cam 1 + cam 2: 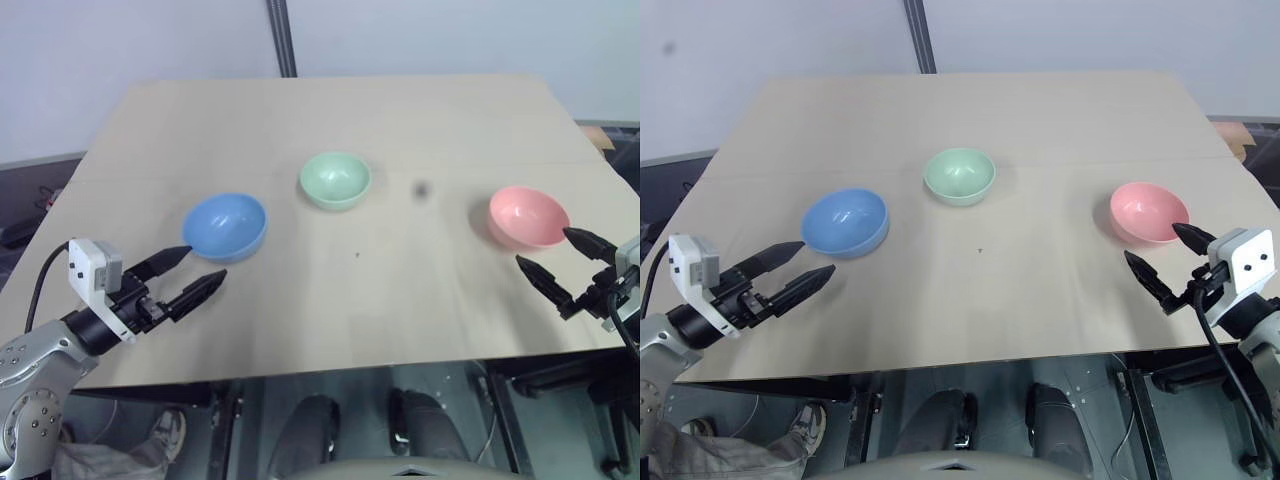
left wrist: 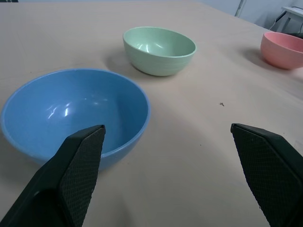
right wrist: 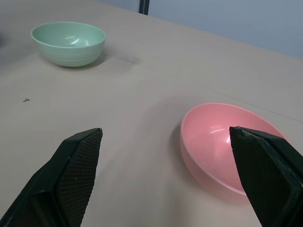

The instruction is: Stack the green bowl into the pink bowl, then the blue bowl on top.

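Across the pale table (image 1: 400, 110), the blue bowl (image 1: 225, 225) sits toward the left edge, the green bowl (image 1: 335, 179) mid-table, and the pink bowl (image 1: 527, 217) by the right edge, its rim partly hidden behind the right pincer (image 1: 553, 261). Both it and the left pincer (image 1: 195, 270) are spread and empty.

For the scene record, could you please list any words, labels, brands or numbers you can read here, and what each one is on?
None: no readable text anywhere.
The blue bowl, green bowl and pink bowl are plain.
The table carries no print.
Neither the left gripper nor the right gripper shows lettering.
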Controlling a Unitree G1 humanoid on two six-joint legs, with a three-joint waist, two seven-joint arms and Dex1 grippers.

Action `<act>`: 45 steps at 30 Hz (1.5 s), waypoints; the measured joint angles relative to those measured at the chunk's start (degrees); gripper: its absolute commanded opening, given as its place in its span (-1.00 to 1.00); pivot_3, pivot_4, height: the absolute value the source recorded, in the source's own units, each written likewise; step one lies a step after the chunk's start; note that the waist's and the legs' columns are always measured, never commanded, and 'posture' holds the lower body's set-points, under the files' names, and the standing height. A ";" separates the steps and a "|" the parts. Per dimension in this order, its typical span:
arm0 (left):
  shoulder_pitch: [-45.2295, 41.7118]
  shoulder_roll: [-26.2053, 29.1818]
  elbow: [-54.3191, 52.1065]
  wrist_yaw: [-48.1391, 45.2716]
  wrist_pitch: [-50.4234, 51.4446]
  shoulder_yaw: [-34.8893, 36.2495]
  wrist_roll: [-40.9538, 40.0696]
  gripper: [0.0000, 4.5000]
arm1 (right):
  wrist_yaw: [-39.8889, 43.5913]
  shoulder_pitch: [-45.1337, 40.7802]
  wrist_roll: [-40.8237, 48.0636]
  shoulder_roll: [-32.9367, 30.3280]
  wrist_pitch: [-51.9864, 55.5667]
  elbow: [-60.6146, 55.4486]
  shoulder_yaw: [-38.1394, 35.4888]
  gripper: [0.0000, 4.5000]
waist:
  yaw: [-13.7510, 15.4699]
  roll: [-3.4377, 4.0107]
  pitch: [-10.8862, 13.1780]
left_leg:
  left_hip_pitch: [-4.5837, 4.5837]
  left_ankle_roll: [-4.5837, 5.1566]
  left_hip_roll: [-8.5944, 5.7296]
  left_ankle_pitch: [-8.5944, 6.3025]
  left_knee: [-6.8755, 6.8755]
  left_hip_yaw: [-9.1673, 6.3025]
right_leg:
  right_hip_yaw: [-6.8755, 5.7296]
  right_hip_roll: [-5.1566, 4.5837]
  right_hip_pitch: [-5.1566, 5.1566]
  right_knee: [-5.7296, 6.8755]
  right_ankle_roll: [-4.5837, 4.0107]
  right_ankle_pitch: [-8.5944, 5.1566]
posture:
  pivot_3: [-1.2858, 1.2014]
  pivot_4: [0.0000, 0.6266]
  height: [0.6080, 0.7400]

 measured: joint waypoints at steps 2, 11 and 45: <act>-0.39 -0.03 0.12 -0.11 -0.09 -0.25 0.20 0.99 | -0.18 0.00 -0.02 0.01 0.02 0.00 0.03 1.00 | 0.00 0.00 0.00 | 0.00 0.00 0.00 0.00 0.00 0.00 | 0.00 0.00 0.00 0.00 0.00 0.00 | 0.03 -0.52 1.00; -4.45 -1.46 1.94 -3.30 -2.73 -5.56 1.53 0.99 | -2.08 -1.42 -1.20 0.45 0.05 -0.17 3.92 1.00 | -0.10 0.00 0.02 | 0.00 0.00 0.00 0.00 0.00 0.06 | 0.05 0.09 -0.02 0.02 0.00 0.00 | 0.03 -0.52 1.00; -16.19 -3.98 -4.25 -2.39 -3.47 -18.80 2.38 1.00 | 4.28 -31.61 -19.54 -7.14 15.38 12.32 32.10 -0.97 | -0.12 0.05 0.11 | -0.24 0.12 -0.01 -0.05 0.04 0.03 | 0.07 0.33 -0.27 0.11 0.13 0.18 | 0.03 -0.52 1.00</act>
